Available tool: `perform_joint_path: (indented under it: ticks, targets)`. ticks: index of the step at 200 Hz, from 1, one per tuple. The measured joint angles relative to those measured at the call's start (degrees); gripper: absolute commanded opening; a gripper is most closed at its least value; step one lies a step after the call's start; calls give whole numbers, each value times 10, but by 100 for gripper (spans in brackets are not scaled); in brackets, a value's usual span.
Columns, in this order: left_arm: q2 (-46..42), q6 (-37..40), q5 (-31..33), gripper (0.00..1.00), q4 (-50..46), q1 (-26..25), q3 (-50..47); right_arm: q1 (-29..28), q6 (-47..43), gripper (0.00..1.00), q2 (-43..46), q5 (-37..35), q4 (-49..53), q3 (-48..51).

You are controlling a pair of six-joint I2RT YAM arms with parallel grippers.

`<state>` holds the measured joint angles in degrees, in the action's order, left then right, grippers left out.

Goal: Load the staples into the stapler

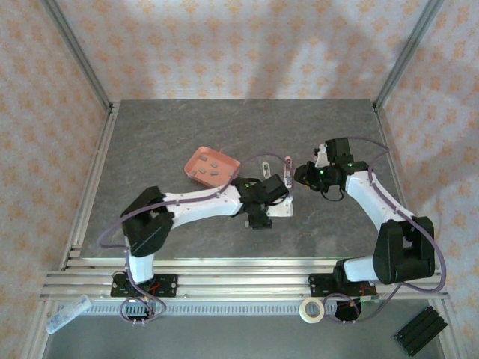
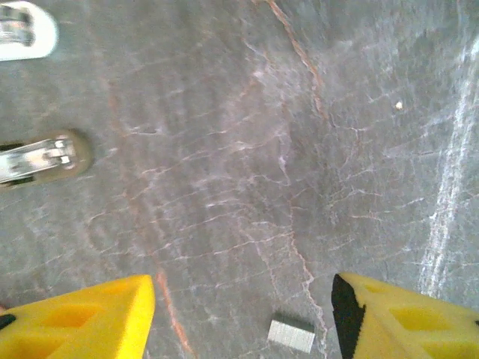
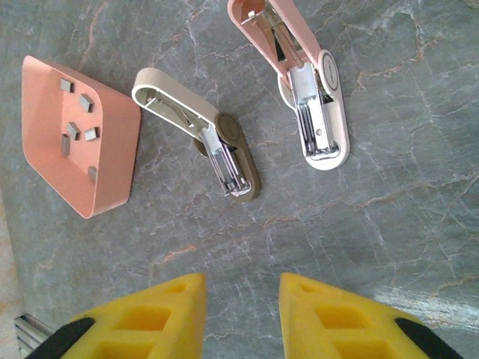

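A short grey strip of staples (image 2: 292,334) lies flat on the table between my left gripper's (image 2: 243,299) wide-open yellow fingers, nearer the right one and touching neither. More staples (image 3: 78,129) lie loose in the salmon-pink tray (image 3: 112,187). Two staplers lie opened up: an olive-and-beige stapler (image 3: 202,134) and a pink-and-white stapler (image 3: 310,97). My right gripper (image 3: 241,288) hovers short of them, open a little, with nothing between its fingers. From above, the left gripper (image 1: 258,213) sits just in front of the staplers (image 1: 265,168) and the right gripper (image 1: 303,176) beside them.
The pink tray (image 1: 212,166) stands left of the staplers at mid-table. Metal rails run along the near edge (image 1: 224,280). A roll of tape (image 1: 311,310) and a black block (image 1: 419,331) lie off the table in front. Patterned walls close in the far sides.
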<state>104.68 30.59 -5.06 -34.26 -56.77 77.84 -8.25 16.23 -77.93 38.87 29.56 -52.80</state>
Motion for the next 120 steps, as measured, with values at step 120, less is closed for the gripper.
perform_joint_path:
  ticks: [120]
  targets:
    - [-298, -334, 17, 85, 400, 157, -419, -204, 5, 31, -95, -120, 91, -91]
